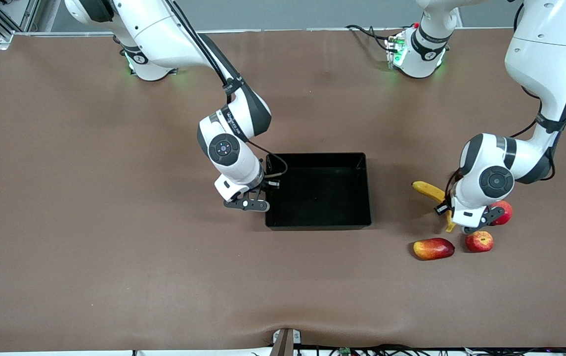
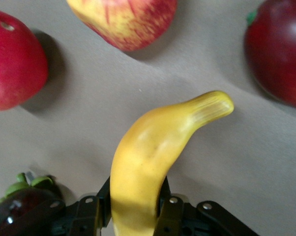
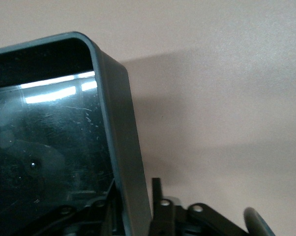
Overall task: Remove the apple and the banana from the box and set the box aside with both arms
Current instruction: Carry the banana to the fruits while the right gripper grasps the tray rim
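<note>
The black box (image 1: 318, 217) sits mid-table. My right gripper (image 1: 264, 198) is at the wall facing the right arm's end. Its fingers straddle that wall (image 3: 119, 128), one inside and one outside, closing against it; my right gripper (image 3: 135, 196) is not yet shut on the box. Toward the left arm's end, my left gripper (image 1: 453, 217) is shut on the yellow banana (image 1: 428, 190), whose free end points toward the front camera. The banana (image 2: 153, 147) sits tight between the left gripper's (image 2: 135, 201) fingers. The small red-and-yellow apple (image 1: 479, 241) (image 2: 123, 19) lies just past the banana's tip.
An oblong red-and-yellow mango (image 1: 433, 248) (image 2: 281, 49) lies beside the apple. A plain red round fruit (image 1: 502, 211) (image 2: 15, 59) sits by the left gripper. A dark fruit with green leaves (image 2: 20, 206) lies close under the left hand. Brown tabletop (image 1: 114, 222) surrounds everything.
</note>
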Motion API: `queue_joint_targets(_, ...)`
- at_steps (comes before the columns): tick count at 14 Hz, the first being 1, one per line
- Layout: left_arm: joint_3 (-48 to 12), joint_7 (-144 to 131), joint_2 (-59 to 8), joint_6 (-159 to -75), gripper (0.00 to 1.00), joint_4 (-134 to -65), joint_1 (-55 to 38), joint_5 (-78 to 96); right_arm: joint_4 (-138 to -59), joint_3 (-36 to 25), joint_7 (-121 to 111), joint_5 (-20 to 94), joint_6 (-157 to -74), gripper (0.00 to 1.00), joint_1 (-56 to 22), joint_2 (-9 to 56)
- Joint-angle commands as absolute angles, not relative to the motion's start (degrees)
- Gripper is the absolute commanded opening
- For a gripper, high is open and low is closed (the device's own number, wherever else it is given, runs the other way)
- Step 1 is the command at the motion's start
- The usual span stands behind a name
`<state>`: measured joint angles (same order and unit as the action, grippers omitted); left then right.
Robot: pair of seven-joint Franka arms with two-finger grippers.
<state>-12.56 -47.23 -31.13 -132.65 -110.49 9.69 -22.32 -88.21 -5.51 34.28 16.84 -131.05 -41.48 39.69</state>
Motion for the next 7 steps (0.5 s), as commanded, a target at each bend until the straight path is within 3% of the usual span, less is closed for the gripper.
queue_joint_targets(1, -12.7, -48.3, -31.3, -132.4, 0.06, -109.8, 11.3, -24.4, -87.3, -6.1, 33.8, 17.7, -131.0, 0.00, -41.8, 40.3)
queue_joint_targets(2, -12.7, -48.3, -31.3, -132.4, 0.09, -109.8, 11.6, -25.3, -87.3, -6.1, 33.8, 17.8, -131.0, 0.00, -41.8, 40.3)
queue_joint_targets(3, -12.7, -48.3, -31.2, -132.4, 0.19, -109.8, 11.9, -26.5, -87.3, -6.1, 33.9, 17.9, -131.0, 0.00, -41.7, 40.3)
queue_joint_targets(4, -12.7, -48.3, -31.2, -132.4, 0.51, -109.7, 12.6, -27.2, -87.2, -6.0, 33.9, 17.8, -131.0, 0.00, -41.7, 40.3)
queue_joint_targets(5, -12.7, -48.3, -31.0, -132.4, 0.89, -109.3, 12.7, -27.6, -87.2, -6.1, 33.8, 17.8, -131.0, 0.00, -41.6, 40.2)
queue_joint_targets(6, -12.8, -48.4, -31.0, -132.4, 1.00, -108.3, 12.7, -27.6, -87.1, -6.0, 33.8, 17.8, -131.0, 0.00, -41.3, 40.1)
queue_joint_targets(7, -12.9, -48.6, -30.9, -132.3, 1.00, -107.4, 12.7, -27.6, -86.8, -6.0, 33.7, 17.9, -130.7, 0.00, -41.0, 39.8)
